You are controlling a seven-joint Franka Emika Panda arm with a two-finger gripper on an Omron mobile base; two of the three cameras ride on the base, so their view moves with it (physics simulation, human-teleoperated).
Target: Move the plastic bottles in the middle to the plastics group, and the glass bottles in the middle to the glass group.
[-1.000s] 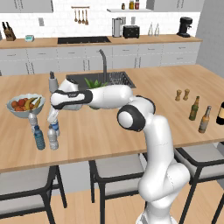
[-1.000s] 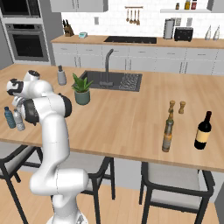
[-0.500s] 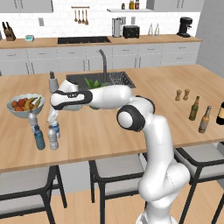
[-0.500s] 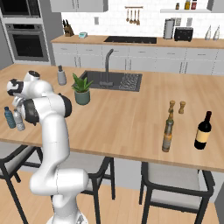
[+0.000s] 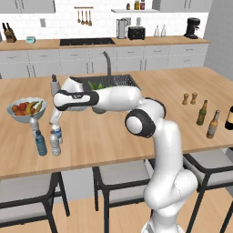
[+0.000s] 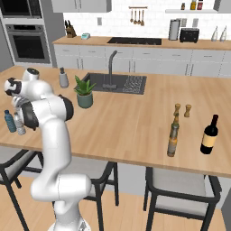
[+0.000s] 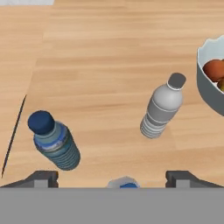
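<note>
My gripper (image 7: 113, 179) hangs open over the left end of the island, and a blue-capped plastic bottle (image 7: 124, 184) stands free between its spread fingertips. In the left base view the gripper (image 5: 55, 122) sits just above that blue-labelled bottle (image 5: 58, 133). Beside it stand the plastics group's blue-tinted bottle (image 7: 53, 141) (image 5: 41, 144) and a clear bottle with a pale cap (image 7: 162, 108). Another clear bottle (image 5: 54, 144) is next to them. Far right, the brown glass bottle (image 5: 212, 124) stands by the olive-green bottle (image 5: 202, 113) and the fat dark bottle (image 6: 210, 134).
A fruit bowl (image 5: 13, 114) sits just behind the plastic bottles, its rim (image 7: 202, 74) close to the clear one. A grey dispenser (image 5: 54, 84), a potted plant (image 6: 84, 93) and the sink (image 6: 115, 83) lie further back. Salt and pepper shakers (image 5: 189, 98) stand near the glass bottles.
The jaws have gone from shut to wide open, letting go of the blue-labelled bottle, which stays standing by the group. The arm has barely moved.
</note>
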